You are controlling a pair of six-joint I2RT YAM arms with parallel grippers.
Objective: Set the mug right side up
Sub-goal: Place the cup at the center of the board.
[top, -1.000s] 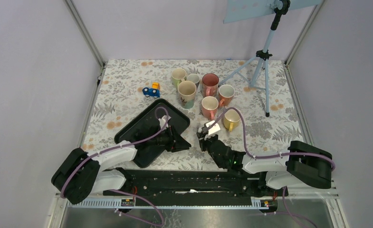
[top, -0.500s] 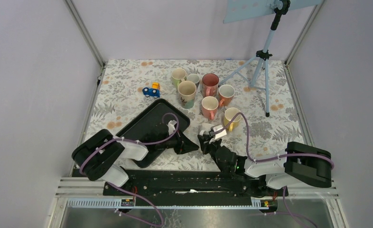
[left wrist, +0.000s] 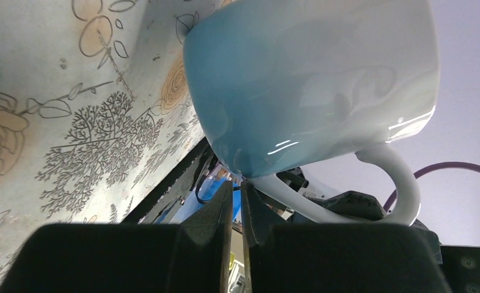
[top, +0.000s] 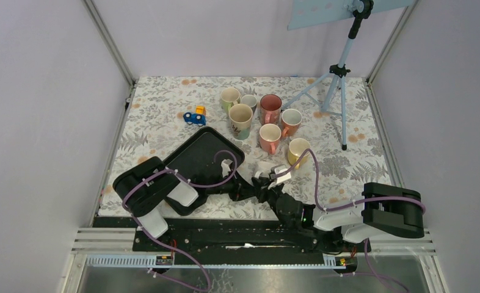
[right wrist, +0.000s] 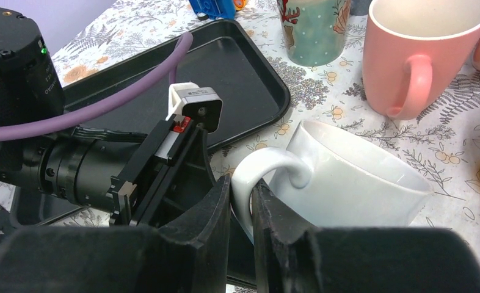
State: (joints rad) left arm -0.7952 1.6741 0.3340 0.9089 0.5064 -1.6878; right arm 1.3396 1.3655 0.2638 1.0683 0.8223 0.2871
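Observation:
The white mug (top: 267,168) hangs tilted just above the flowered cloth, right of the tray's near corner. My right gripper (right wrist: 242,184) is shut on its handle (right wrist: 253,174), one finger inside the loop and one outside. The mug's body (right wrist: 353,189) stretches away to the right in the right wrist view. My left gripper (left wrist: 237,187) comes in from the left, its tips just below the mug's body (left wrist: 311,79) where the handle (left wrist: 402,183) joins. Its jaws stand almost together with only a thin slit and nothing between them. Seen from above, the left gripper (top: 254,187) meets the right gripper (top: 268,183) under the mug.
A black tray (top: 192,160) lies left of the mug, under the left arm. Several upright mugs stand behind, the nearest a pink one (right wrist: 421,49), a yellow one (top: 297,151) and a green patterned one (right wrist: 314,30). A toy car (top: 196,115) and a tripod (top: 340,79) sit farther back.
The left arm has moved slightly right and down, close by the mug, and its jaws have narrowed. The right gripper has kept hold of the handle and shifted slightly.

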